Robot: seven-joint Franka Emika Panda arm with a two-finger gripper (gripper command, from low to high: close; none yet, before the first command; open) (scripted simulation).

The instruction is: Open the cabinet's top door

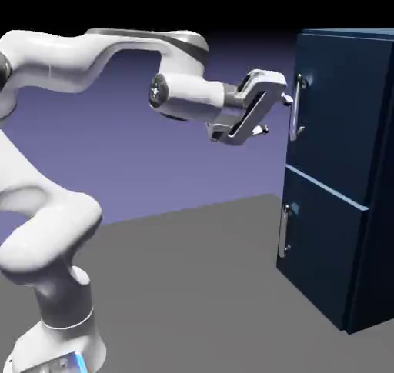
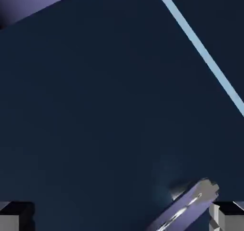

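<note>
- Exterior view: the cabinet (image 1: 338,187) is standing at the worktop's (image 1: 192,287) right edge, both doors lying flush.
- The top door (image 1: 331,110) is carrying its silver handle (image 1: 296,106) along its left edge; the lower door (image 1: 319,248) is sitting beneath with its own bar.
- The gripper (image 1: 277,111) is reaching level, jaws gaping wide and holding nothing, tips just beside the handle.
- Hand view: dark door panel is filling the picture; the handle (image 2: 190,204) is showing near the right fingertip (image 2: 224,215), not between the tips.
</note>
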